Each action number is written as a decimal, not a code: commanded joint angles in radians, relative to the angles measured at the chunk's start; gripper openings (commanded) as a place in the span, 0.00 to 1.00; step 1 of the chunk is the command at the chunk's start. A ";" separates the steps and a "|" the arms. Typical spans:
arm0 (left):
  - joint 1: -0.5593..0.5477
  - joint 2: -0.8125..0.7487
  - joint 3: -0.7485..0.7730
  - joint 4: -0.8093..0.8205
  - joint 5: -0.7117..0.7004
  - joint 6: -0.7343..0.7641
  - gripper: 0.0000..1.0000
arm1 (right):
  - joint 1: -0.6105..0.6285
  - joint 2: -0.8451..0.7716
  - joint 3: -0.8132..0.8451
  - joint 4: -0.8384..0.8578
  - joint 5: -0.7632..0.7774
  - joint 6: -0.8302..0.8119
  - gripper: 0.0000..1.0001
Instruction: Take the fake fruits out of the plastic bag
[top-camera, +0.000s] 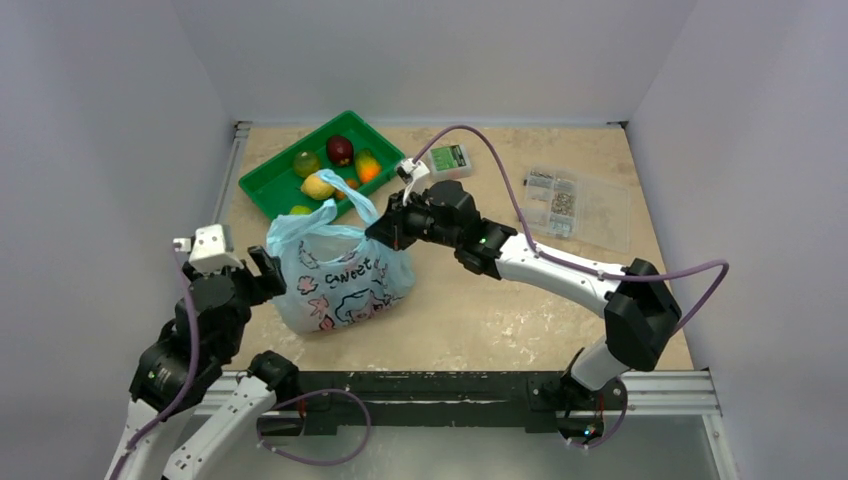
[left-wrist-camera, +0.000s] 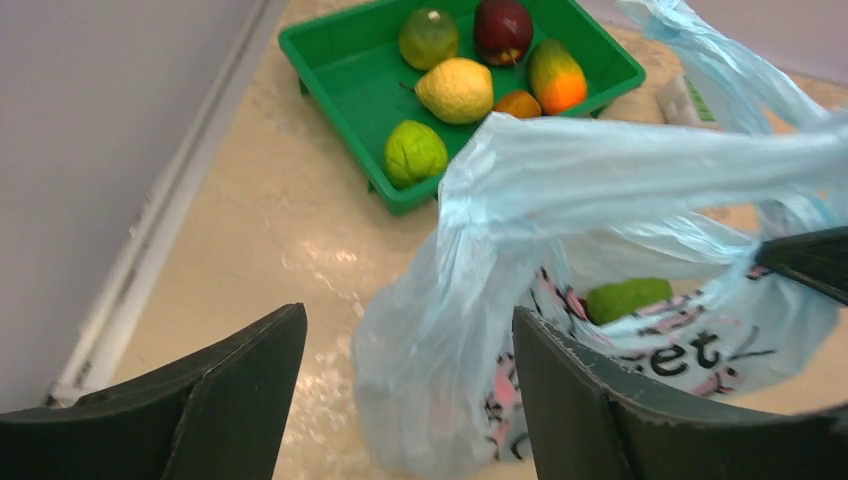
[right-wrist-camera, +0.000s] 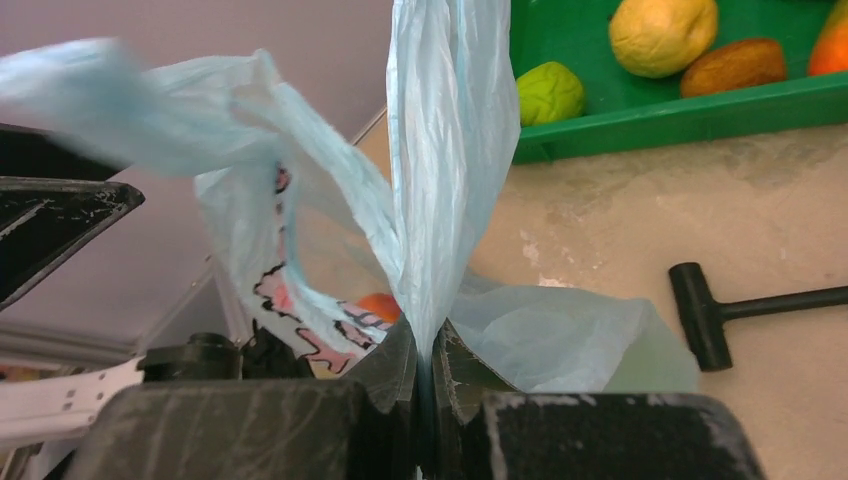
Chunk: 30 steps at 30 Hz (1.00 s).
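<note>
On the left part of the table (top-camera: 560, 300) stands the plastic bag (top-camera: 340, 280), pale blue with pink-and-black cartoon prints, its top pulled up and stretched sideways. Through its mouth the left wrist view shows a green fruit (left-wrist-camera: 628, 298) lying inside, and the right wrist view shows a bit of an orange fruit (right-wrist-camera: 380, 305) through the film.

The right gripper (right-wrist-camera: 428, 345) is clamped tight on a twisted strip of the bag's upper edge, film pinched between its fingers. The left gripper (left-wrist-camera: 408, 330) sits at the bag's left side with its jaws spread apart, gripping nothing; the bag's bulging side lies between them, close to one finger.

Behind the bag, the green tray (left-wrist-camera: 350, 80) holds six fruits: a dull green round one (left-wrist-camera: 428, 38), a dark red apple (left-wrist-camera: 502, 28), an orange-and-green mango (left-wrist-camera: 556, 76), a yellow lemon (left-wrist-camera: 455, 90), a small brown-orange fruit (left-wrist-camera: 517, 104) and a wrinkled light-green fruit (left-wrist-camera: 414, 152) in the near corner.

Farther right lies a clear compartment box (top-camera: 575, 205) of small parts. A black T-shaped tool (right-wrist-camera: 720, 310) lies on the table near the bag.
</note>
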<state>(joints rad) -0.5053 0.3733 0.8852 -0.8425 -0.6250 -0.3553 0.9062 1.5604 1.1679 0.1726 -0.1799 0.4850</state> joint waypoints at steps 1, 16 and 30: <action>0.001 -0.015 0.129 -0.359 0.153 -0.343 0.77 | 0.005 -0.015 -0.013 0.121 -0.179 0.064 0.00; -0.003 0.339 0.407 -0.317 0.460 -0.205 0.73 | 0.006 -0.050 -0.058 0.147 -0.216 0.084 0.00; -0.299 0.588 0.518 -0.134 -0.036 0.174 0.89 | 0.007 -0.050 -0.055 0.139 -0.229 0.120 0.00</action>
<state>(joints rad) -0.7387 0.9455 1.3880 -1.1164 -0.5346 -0.3489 0.9096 1.5543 1.1069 0.2634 -0.3809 0.5800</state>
